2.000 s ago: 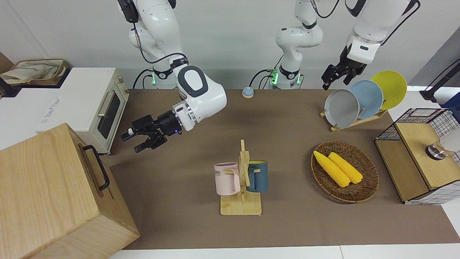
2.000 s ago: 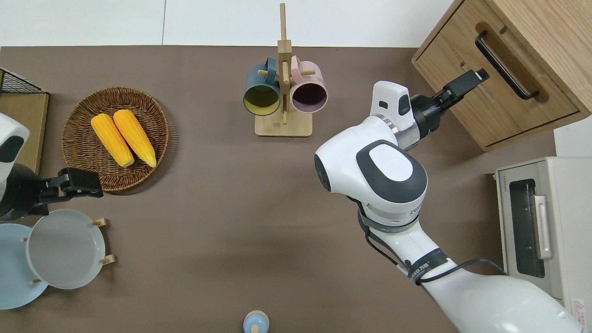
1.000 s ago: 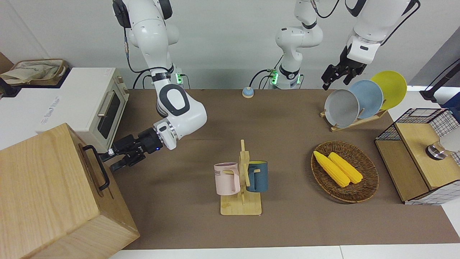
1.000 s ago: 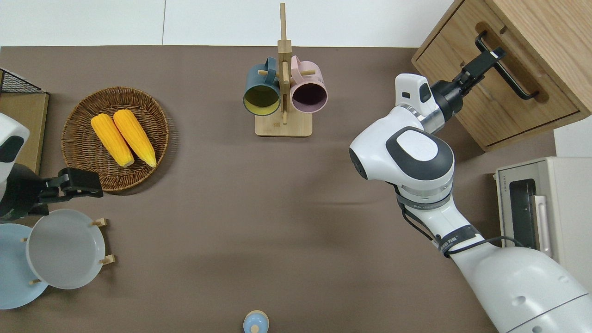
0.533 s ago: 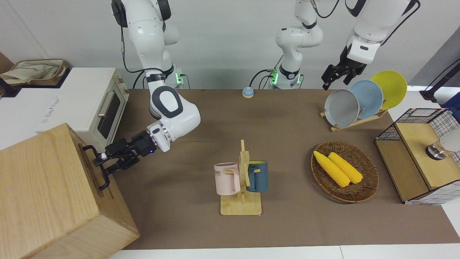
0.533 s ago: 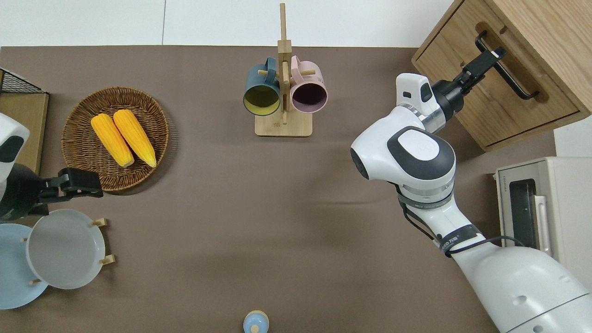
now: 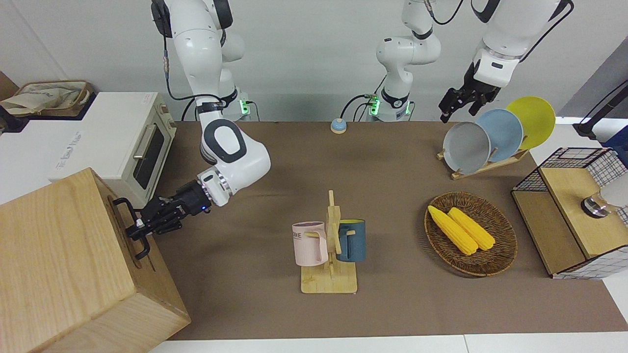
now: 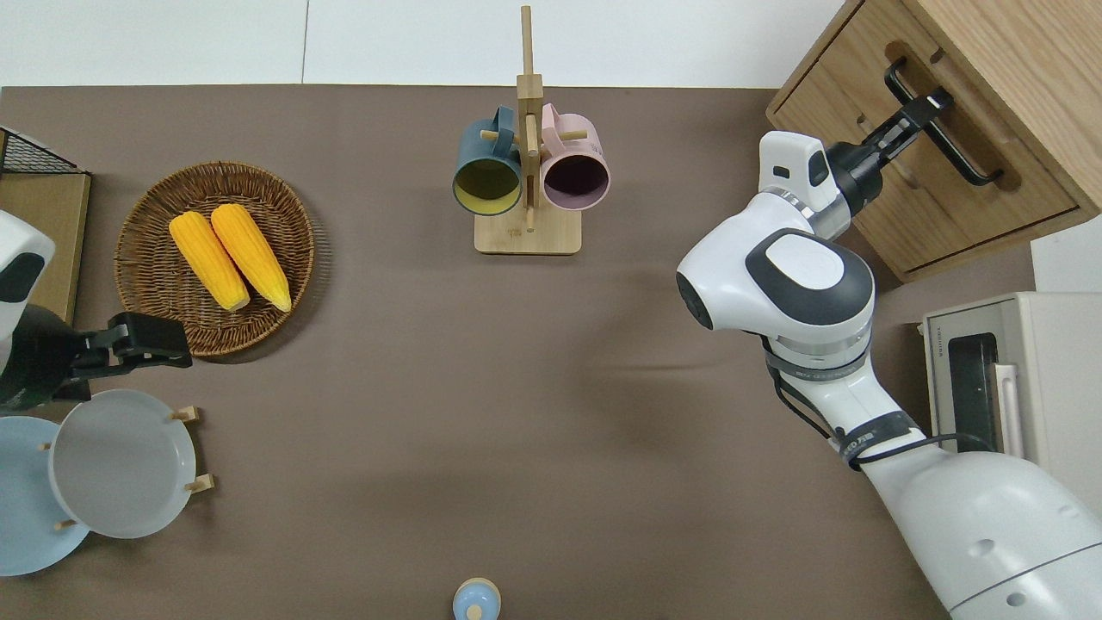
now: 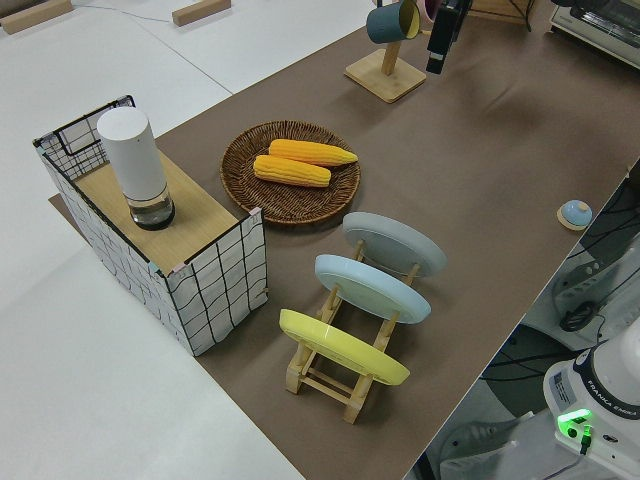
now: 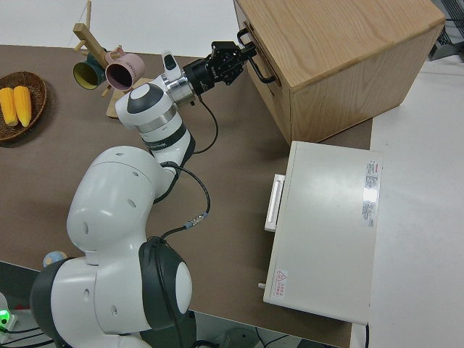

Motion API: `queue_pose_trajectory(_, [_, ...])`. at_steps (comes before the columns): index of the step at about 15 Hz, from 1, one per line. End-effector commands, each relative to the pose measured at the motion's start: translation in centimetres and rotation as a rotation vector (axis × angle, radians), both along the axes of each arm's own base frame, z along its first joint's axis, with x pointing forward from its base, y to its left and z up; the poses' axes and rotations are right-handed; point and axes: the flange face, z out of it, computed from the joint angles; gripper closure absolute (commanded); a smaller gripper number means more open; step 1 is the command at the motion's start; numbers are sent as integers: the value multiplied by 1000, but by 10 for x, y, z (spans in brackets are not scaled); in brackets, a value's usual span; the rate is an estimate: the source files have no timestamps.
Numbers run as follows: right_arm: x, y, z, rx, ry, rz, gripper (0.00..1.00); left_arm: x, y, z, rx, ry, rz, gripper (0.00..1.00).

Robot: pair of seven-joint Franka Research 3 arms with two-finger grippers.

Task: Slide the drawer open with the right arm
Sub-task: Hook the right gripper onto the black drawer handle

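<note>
Now right gripper (image 8: 919, 113) has reached the drawer (image 8: 914, 175) handle (image 8: 956, 148)

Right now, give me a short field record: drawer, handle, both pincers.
drawer: closed, front flush with the cabinet
handle: black bar, right pincer near its middle
right pincer: at the handle, fingers on either side of the bar; grip not confirmed
left pincer: parked
</note>
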Motion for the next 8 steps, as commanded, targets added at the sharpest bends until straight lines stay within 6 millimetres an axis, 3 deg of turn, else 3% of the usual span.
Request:
queue_pose_trajectory(1, [1, 8, 1, -10, -4, 25, 1000, -4, 2, 5, -1, 3, -6, 7])
queue_pose_trajectory(8, [-17, 53, 8, 13, -6, -37, 1000, -4, 2, 5, -1, 3, -6, 7])
